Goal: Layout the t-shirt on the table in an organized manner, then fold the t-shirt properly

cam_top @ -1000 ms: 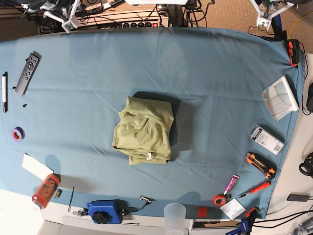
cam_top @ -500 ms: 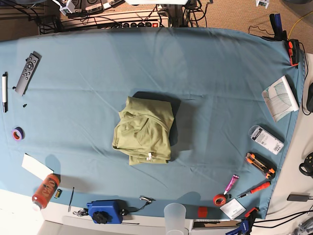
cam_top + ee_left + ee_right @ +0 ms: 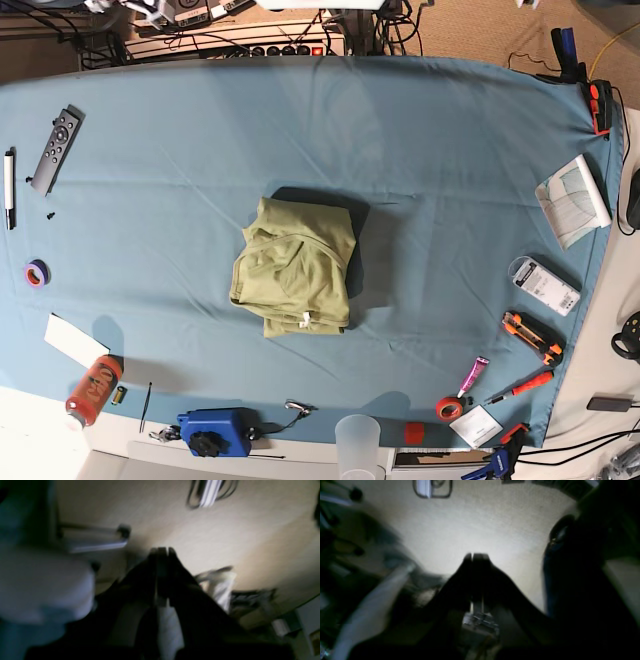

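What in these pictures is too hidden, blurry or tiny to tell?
- Base view: both arms lie beyond the top edge.
- Base view: the t-shirt is folded on the table; its inner layers are covered.
- Base view: the white tag is too small to read.
- Wrist views: motion blur smears the floor behind the left gripper and right gripper.

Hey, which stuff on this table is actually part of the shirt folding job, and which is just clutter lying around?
Part of the job:
t-shirt, folded in the middle
table

Just lying about:
remote
pen
purple tape roll
orange bottle
blue device
clear cup
orange screwdriver
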Robot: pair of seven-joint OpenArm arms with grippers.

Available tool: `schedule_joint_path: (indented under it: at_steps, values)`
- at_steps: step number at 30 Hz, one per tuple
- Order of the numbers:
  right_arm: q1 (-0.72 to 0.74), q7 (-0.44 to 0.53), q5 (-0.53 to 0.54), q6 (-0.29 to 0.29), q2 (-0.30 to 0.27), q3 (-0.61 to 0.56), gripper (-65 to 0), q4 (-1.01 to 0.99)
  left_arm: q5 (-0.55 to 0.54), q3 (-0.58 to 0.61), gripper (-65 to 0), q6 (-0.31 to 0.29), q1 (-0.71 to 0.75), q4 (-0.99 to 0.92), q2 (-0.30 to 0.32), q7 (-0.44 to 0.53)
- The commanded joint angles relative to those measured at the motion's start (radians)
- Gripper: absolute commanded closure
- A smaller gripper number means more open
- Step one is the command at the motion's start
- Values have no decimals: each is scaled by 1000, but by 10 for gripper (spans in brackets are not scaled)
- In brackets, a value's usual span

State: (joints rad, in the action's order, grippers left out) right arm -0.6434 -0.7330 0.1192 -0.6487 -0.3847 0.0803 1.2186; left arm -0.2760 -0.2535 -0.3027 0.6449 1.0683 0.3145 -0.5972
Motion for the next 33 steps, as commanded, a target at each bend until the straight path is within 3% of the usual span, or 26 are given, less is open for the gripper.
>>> schedule_joint_path:
  at_steps: [1, 7, 11, 13, 15, 17, 19, 24, 33]
  values:
    - [11, 25, -24, 10, -11, -21, 0, -24, 6, -4, 0, -16, -6, -44, 7, 16]
    - [180, 148, -75, 26, -8, -181, 0, -276, 24, -4, 0, -34, -129, -304, -39, 218]
    - [270, 218, -91, 27, -6, -285, 0, -431, 139, -4, 0, -29, -161, -426, -71, 388]
    - [303, 277, -130, 57, 0, -328, 0, -494, 183, -4, 0, -1, -168, -469, -88, 473]
    - [330, 353, -177, 126, 11, -362, 0, -546, 211, -4, 0, 68, -177, -495, -109, 537]
    - [352, 437, -209, 199, 20, -394, 0, -588, 237, -4, 0, 122, -187, -504, -130, 555]
    - [370, 472, -217, 236, 31, -416, 0, -606, 248, -4, 0, 131, -196, -503, -146, 554]
    - [375, 455, -213, 237, 64, -422, 0, -604, 246, -4, 0, 126, -196, -489, -165, 554]
    - [375, 464, -167, 227, 66, -422, 0, -604, 247, -4, 0, 127, -196, -477, -179, 554]
